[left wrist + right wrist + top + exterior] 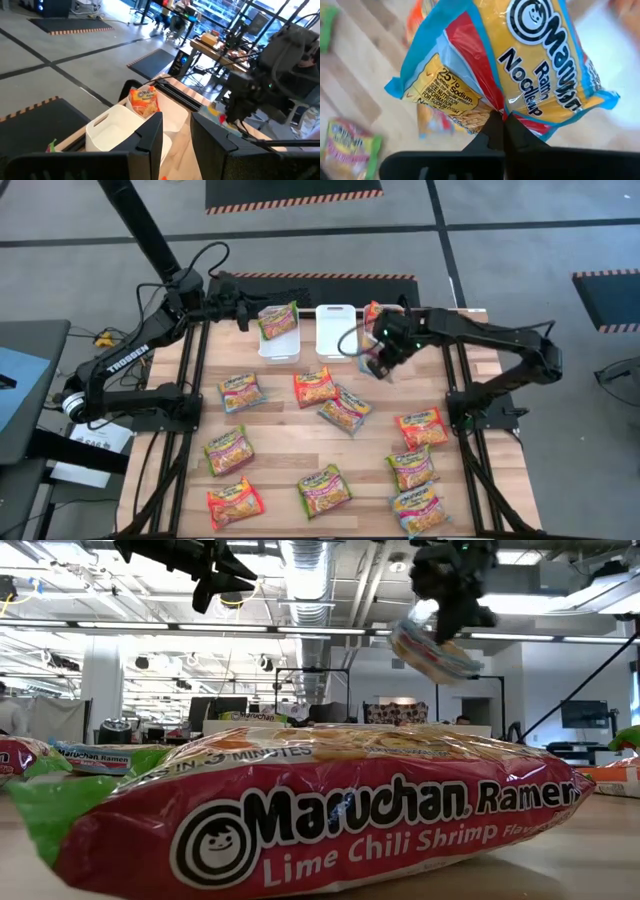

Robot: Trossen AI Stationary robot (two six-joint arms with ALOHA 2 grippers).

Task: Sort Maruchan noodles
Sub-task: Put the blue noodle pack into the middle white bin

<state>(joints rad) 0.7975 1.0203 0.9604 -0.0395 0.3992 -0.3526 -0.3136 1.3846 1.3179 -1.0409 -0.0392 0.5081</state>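
right claw (502, 131) pinching blue Maruchan packet (520, 65) "25% Less Sodium" | left claw (176, 132) narrow, empty

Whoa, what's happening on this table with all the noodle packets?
Two robot arms are sorting ramen packets into white bins. The right end effector is shut on a blue-edged packet, holding it in the air near the middle bin. The left end effector hovers by the left bin, which already has a green-edged packet in it. An orange packet sits in a third bin. About ten more packets lie on the wooden table.
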